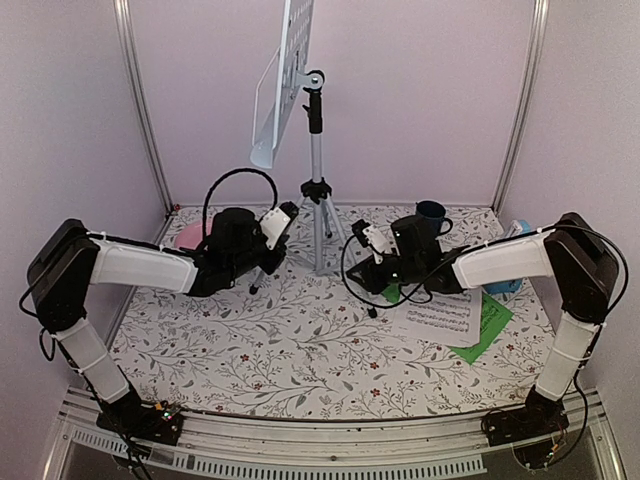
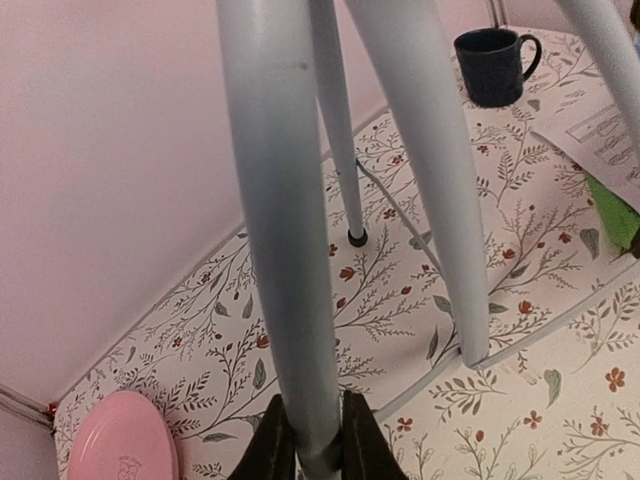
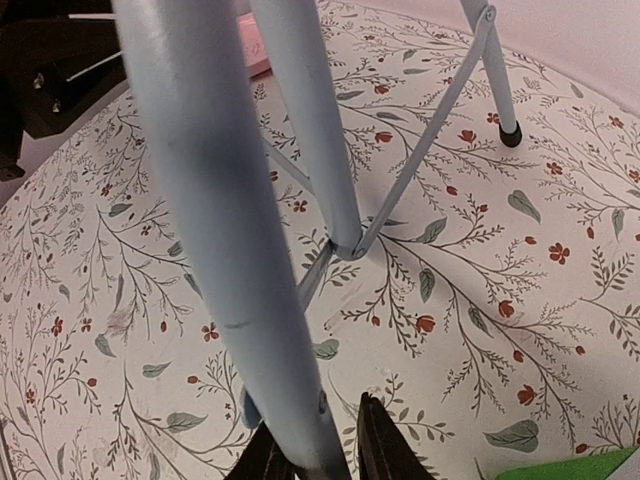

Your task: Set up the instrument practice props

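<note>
At the foot of the music stand (image 1: 285, 80), your L gripper (image 2: 312, 420) is clamped tight on one silver tripod leg (image 2: 285, 250), pads touching both sides. R gripper (image 3: 318, 428) straddles a second leg (image 3: 225, 230), jaws narrow; can't tell if both pads bite. Stand's upright betw. the two. Sheet-music pages (image 1: 440, 318) lie front-right of stand, mug (image 1: 432, 215) right, pink plate (image 1: 188, 236) left.

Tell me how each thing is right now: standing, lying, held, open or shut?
music stand: upright on its tripod, tray tilted steeply
left gripper: jaws shut on one tripod leg
right gripper: jaws around another tripod leg, grip unclear
sheet-music pages: lying flat, white over green
mug: upright
pink plate: lying flat
</note>
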Motion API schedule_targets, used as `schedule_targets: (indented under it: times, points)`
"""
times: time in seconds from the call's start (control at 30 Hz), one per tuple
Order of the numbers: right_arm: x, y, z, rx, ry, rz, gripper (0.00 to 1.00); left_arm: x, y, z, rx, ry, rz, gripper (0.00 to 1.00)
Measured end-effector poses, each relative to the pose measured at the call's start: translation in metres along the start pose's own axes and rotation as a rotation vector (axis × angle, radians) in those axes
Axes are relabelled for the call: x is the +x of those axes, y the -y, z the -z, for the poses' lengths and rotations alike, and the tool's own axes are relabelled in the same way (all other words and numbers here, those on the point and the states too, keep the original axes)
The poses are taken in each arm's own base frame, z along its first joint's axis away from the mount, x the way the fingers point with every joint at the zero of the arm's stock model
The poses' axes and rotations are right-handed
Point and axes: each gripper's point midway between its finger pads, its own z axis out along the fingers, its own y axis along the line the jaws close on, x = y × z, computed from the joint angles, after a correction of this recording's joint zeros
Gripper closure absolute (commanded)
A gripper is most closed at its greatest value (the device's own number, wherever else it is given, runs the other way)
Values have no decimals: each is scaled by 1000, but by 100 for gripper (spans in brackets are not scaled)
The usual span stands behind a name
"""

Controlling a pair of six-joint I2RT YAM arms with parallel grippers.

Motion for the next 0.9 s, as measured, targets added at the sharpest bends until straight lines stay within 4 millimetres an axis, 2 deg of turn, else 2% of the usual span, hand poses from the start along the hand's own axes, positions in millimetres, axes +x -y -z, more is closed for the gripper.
schedule_targets:
  times: [0.1,0.13,0.2,0.47,0.9]
  points:
    - [1,-3,-1,6,-13,24,97,2,-3,1,-14,-8,-1,100]
    - [0,-3,-1,9,-16,50,100,2,-3,2,-15,-9,-3,100]
    - [1,-10,-1,0,-24,107,100,3,-5,5,-23,-12,-9,100]
    - [7,-12,2,2,-69,132,100,14,-11,13,-55,-54,-48,100]
    - [30,-22,26,-11,-144,140,100,23,2,37,-3,-50,-56,100]
